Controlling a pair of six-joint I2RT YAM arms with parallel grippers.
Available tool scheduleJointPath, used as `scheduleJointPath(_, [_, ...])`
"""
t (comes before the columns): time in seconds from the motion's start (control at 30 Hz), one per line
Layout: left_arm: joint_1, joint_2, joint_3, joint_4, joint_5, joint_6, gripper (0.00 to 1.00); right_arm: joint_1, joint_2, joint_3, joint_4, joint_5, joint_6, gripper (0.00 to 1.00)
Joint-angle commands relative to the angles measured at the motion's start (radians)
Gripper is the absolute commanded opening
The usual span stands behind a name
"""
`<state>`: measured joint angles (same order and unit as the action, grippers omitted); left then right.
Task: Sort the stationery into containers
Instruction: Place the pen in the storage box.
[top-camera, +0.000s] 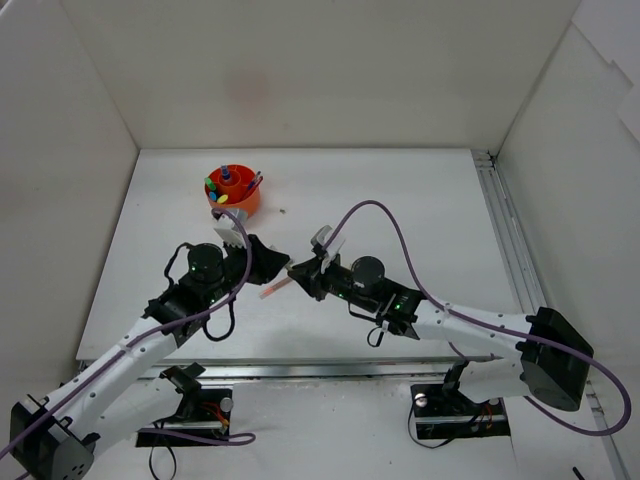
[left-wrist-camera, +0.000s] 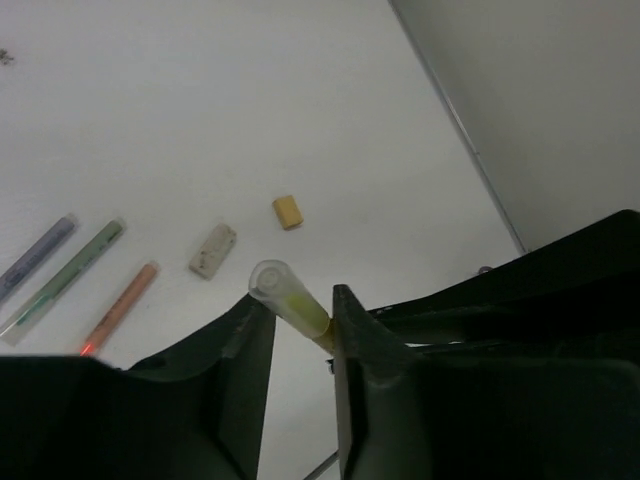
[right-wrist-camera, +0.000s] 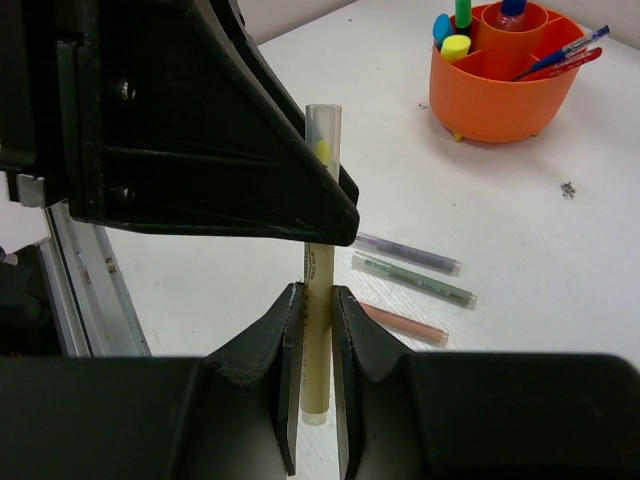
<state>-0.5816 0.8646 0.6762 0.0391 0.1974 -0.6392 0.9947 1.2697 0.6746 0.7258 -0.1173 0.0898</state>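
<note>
Some items stand in the organizer (right-wrist-camera: 500, 100); three pens (right-wrist-camera: 413, 280), two erasers (left-wrist-camera: 212, 250) lie loose. Right tool (right-wrist-camera: 318, 292) clamps a highlighter (right-wrist-camera: 318, 265); left tool (left-wrist-camera: 300, 297) brackets it, grip unclear.

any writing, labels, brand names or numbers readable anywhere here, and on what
No text can be read in any view.
Pale yellow pen with a clear cap, gripped in the right hand: faint dark marks on the barrel, perhaps print, too blurred to read.
Orange round plastic organizer: no label visible.
Grey pen, green pen, pink pen: no print can be made out.
</note>
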Motion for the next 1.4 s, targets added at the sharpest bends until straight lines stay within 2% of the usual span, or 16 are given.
scheduleJointPath(0.0, [-0.014,0.025,0.051,0.087,-0.041,0.01,0.19,0.005,-0.023,0.019,0.116,0.027,-0.002,0.0])
scheduleJointPath(0.1, [-0.014,0.053,0.08,0.067,-0.053,0.019,0.0,0.007,-0.007,0.029,0.116,0.033,-0.012,0.0])
scheduleJointPath(0.23, [-0.014,0.065,0.103,0.062,-0.075,0.052,0.0,0.007,-0.009,0.036,0.115,0.048,-0.031,0.04])
scheduleJointPath(0.37, [-0.014,0.068,0.144,0.022,-0.255,0.077,0.0,0.005,-0.023,0.037,0.115,0.103,-0.058,0.11])
scheduleJointPath(0.4, [-0.014,0.076,0.155,0.015,-0.283,0.088,0.0,0.008,-0.023,0.04,0.113,0.113,-0.065,0.26])
scheduleJointPath(0.43, [-0.014,0.091,0.167,0.001,-0.314,0.102,0.0,0.009,-0.026,0.042,0.113,0.149,-0.07,0.3])
scheduleJointPath(0.47, [-0.014,0.1,0.202,-0.008,-0.381,0.124,0.0,0.009,-0.026,0.043,0.113,0.162,-0.074,0.38])
scheduleJointPath(0.5, [-0.014,0.114,0.224,-0.013,-0.419,0.131,0.0,0.007,-0.029,0.045,0.115,0.178,-0.076,0.72])
scheduleJointPath(0.53, [-0.014,0.144,0.25,-0.031,-0.458,0.142,0.0,0.007,-0.032,0.045,0.112,0.201,-0.078,0.98])
scheduleJointPath(0.63, [0.027,0.235,0.379,-0.064,-0.562,0.242,0.0,0.007,-0.046,0.042,0.112,0.261,-0.079,0.98])
scheduleJointPath(0.7, [0.078,0.313,0.456,-0.015,-0.558,0.304,0.0,0.001,-0.064,0.031,0.11,0.291,-0.111,0.98])
scheduleJointPath(0.77, [0.17,0.405,0.521,0.011,-0.492,0.331,0.0,-0.004,-0.088,0.008,0.107,0.326,-0.127,0.98])
scheduleJointPath(0.9, [0.287,0.564,0.65,0.095,-0.403,0.415,0.0,-0.062,-0.154,-0.032,0.058,0.383,-0.125,0.98])
scheduleJointPath(1.0, [0.351,0.696,0.752,0.166,-0.268,0.559,0.0,-0.112,-0.191,-0.052,-0.014,0.404,-0.124,0.98])
scheduleJointPath(1.13, [0.387,0.858,0.954,0.169,-0.092,0.636,0.0,-0.171,-0.187,-0.021,-0.118,0.401,-0.127,0.98])
scheduleJointPath(1.37, [0.42,1.123,1.226,0.101,-0.019,0.673,0.0,-0.289,-0.103,0.011,-0.143,0.282,-0.094,0.98])
